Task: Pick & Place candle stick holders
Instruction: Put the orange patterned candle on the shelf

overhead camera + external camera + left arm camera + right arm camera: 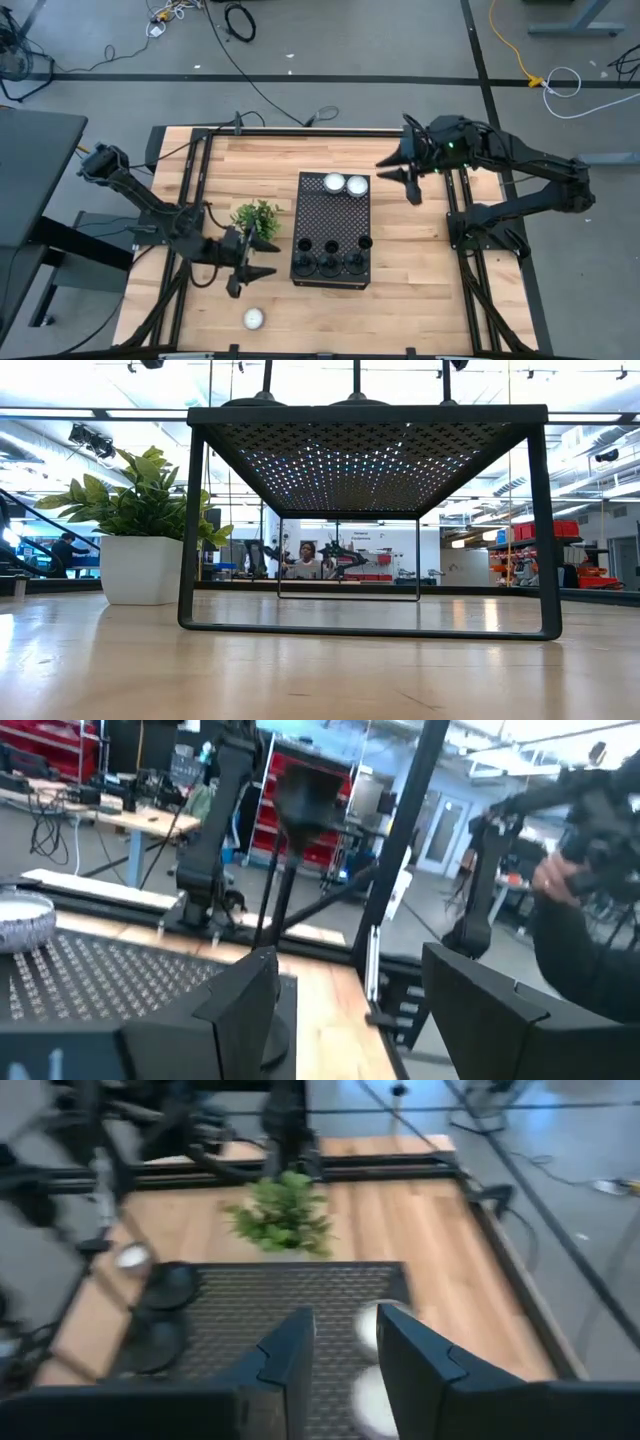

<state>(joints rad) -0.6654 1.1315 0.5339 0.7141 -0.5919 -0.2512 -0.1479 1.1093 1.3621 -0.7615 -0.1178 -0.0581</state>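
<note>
Several slim black candle stick holders stand upright on their round bases along the near end of the black perforated box [330, 225]: three in a row [328, 262]. My left gripper [272, 258] is open and empty, level with the table, just left of the box's near-left corner. In its wrist view [350, 1020] one holder's stem [285, 880] stands ahead of the fingers. My right gripper [397, 180] is open and empty above the box's far-right corner, over two white candles [372, 1330]. Holder bases also show in the right wrist view [165, 1290].
A small potted plant [257, 218] stands left of the box, right behind my left gripper. One white candle [254, 318] lies on the table near the front edge. Two white candles [345, 184] sit on the box's far end. In the low view the box [365, 510] fills the middle.
</note>
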